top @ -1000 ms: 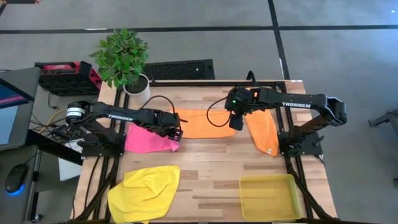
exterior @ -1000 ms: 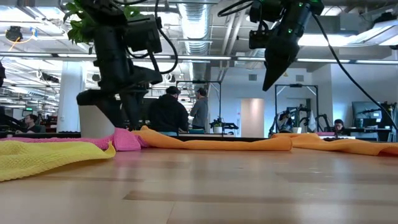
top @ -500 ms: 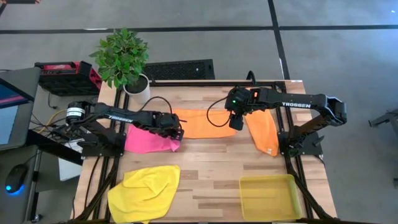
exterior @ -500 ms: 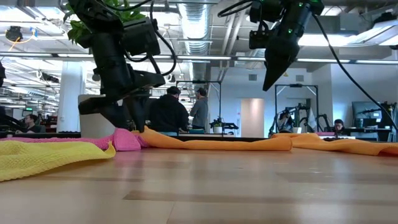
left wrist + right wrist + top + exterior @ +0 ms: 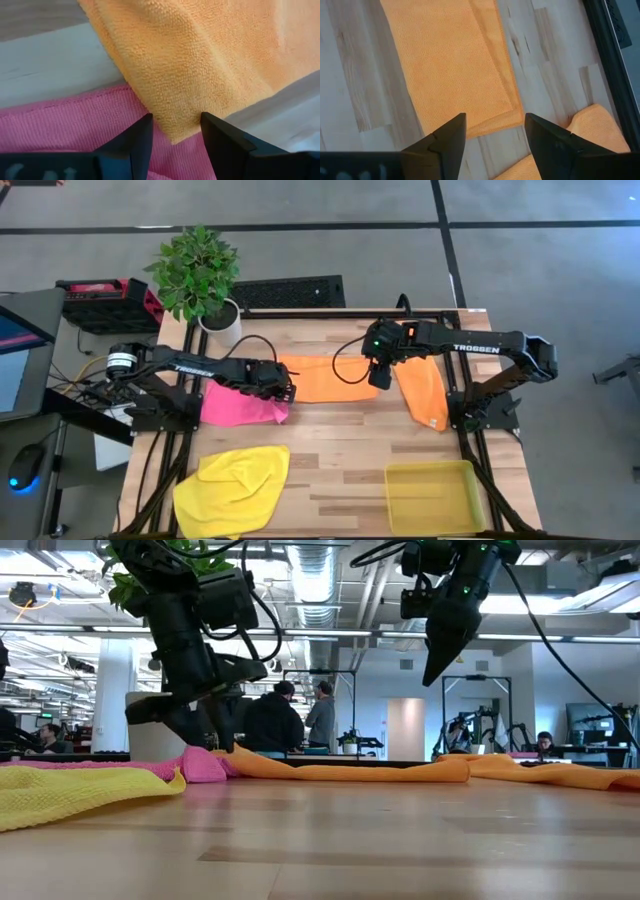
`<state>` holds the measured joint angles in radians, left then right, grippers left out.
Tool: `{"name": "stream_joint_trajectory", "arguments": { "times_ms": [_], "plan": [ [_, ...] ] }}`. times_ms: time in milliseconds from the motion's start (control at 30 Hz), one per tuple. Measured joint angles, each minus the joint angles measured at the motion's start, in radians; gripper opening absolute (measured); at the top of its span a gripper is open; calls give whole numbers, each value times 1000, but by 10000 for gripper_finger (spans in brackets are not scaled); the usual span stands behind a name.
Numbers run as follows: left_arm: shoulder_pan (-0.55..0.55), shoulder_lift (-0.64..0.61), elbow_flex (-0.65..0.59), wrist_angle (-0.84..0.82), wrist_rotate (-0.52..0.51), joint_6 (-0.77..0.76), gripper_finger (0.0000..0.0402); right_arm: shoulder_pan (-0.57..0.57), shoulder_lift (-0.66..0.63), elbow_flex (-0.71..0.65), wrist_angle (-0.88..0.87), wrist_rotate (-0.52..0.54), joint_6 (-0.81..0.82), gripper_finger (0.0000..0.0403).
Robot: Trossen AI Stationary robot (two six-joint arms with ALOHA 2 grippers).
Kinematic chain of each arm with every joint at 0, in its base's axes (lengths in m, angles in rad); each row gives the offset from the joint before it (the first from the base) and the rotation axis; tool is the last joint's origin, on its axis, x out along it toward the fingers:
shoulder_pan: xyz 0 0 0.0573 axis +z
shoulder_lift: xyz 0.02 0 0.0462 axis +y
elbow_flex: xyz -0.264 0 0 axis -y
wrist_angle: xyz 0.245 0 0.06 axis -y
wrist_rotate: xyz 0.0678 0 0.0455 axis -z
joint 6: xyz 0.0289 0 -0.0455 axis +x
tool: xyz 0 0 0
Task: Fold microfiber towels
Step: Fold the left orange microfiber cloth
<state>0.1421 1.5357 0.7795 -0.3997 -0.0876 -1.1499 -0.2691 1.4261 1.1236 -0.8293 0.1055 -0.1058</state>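
Both grippers are open above the towels at the back of the table, and neither one holds anything.

On the left, the yellow towel [image 5: 235,487] lies crumpled at the front corner, and behind it the pink towel [image 5: 235,404] is spread flat. The left gripper [image 5: 287,393] is low over the place where a corner of the middle orange towel [image 5: 318,378] lies on top of the pink one; in the left wrist view this orange corner [image 5: 185,120] sits between the two spread fingers [image 5: 142,137], not pinched. The right gripper [image 5: 379,376] hangs higher, released, over the far edge of the same orange towel. The second orange towel [image 5: 424,392] lies just beside it on the right. The yellow tray [image 5: 433,498] stands at the front right.
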Motion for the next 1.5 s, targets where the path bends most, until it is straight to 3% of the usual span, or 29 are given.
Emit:
{"name": "stream_joint_trajectory", "arguments": {
  "times_ms": [200,467,767,1100,1500],
  "plan": [
    [4,62,0,27,59,4,128,0,0,0,1,0,0,226],
    [10,29,11,69,28,37,9,-1,0,0,-1,0,0,226],
    [13,-15,59,13,17,90,21,-1,0,0,-4,0,0,226],
    [13,-13,60,12,23,49,26,-1,0,-1,-4,0,-7,226],
    [13,-13,60,28,23,31,117,-1,0,-1,-4,0,-8,226]
  ]
}}
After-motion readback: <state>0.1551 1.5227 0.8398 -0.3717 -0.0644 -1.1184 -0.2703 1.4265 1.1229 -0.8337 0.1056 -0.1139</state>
